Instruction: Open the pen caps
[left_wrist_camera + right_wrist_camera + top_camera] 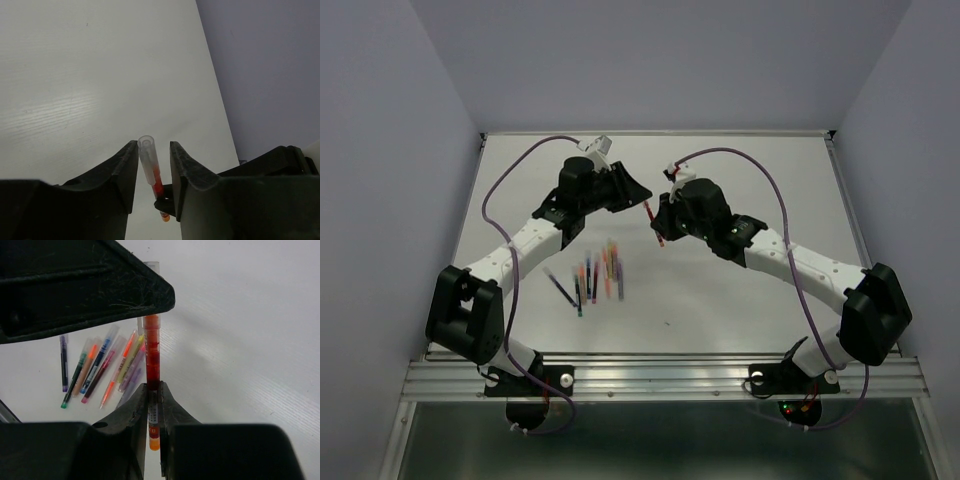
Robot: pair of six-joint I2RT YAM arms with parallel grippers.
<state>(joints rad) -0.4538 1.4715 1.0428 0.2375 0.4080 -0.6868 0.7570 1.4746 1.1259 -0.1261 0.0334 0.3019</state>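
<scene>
Pen cap [148, 161] sits between half-open left pincer [154, 146] (right pincer [152, 388] clamps pen [152, 350]).

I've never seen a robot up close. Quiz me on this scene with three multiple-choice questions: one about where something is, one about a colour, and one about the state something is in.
1. Where do the loose pens lie?
A. on the table, between the two arms
B. standing in a cup
C. on the floor

2. What colour is the pen held in the right gripper?
A. blue
B. red
C. green

3. How do the jaws of the left gripper stand?
A. shut tight with nothing between them
B. apart, one on each side of the clear cap
C. clamped on a blue pen

Answers:
1 A: the top view shows them scattered on the white surface.
2 B: the right wrist view shows a red barrel.
3 B: the left wrist view shows a gap on each side of the cap.
</scene>
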